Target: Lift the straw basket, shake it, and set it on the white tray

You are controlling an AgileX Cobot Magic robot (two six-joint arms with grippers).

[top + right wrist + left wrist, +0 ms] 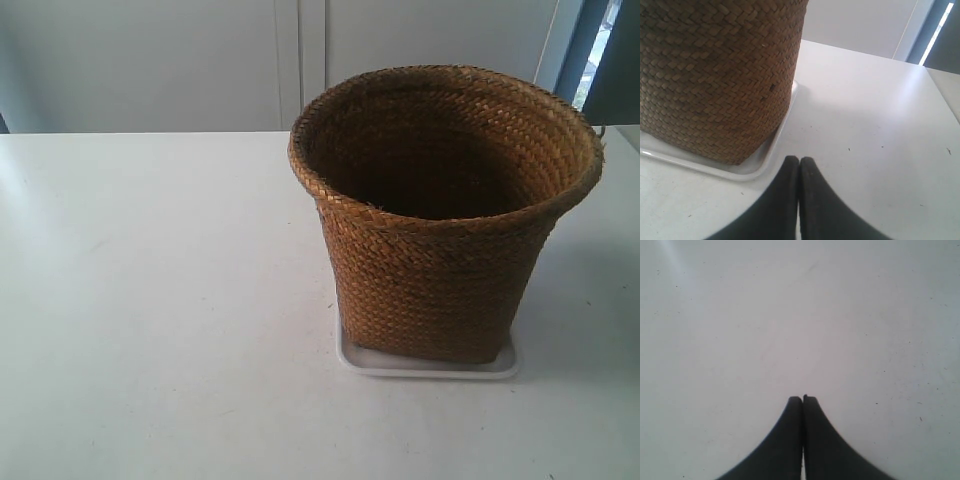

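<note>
the straw basket (440,250) stands upright on the white tray (428,366) on the white worktop (150,320). the right gripper (799,161) is closed on nothing, just beside the tray's corner. the left gripper (803,399) is closed and empty over bare worktop.

Left tool (802,399), right tool (799,159): matte black, curved tapering fingers.

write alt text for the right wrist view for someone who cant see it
A brown straw basket stands on a white tray on a white table, seen close from the side. The right gripper, jaws shut and empty, is near the tray's corner.
</note>
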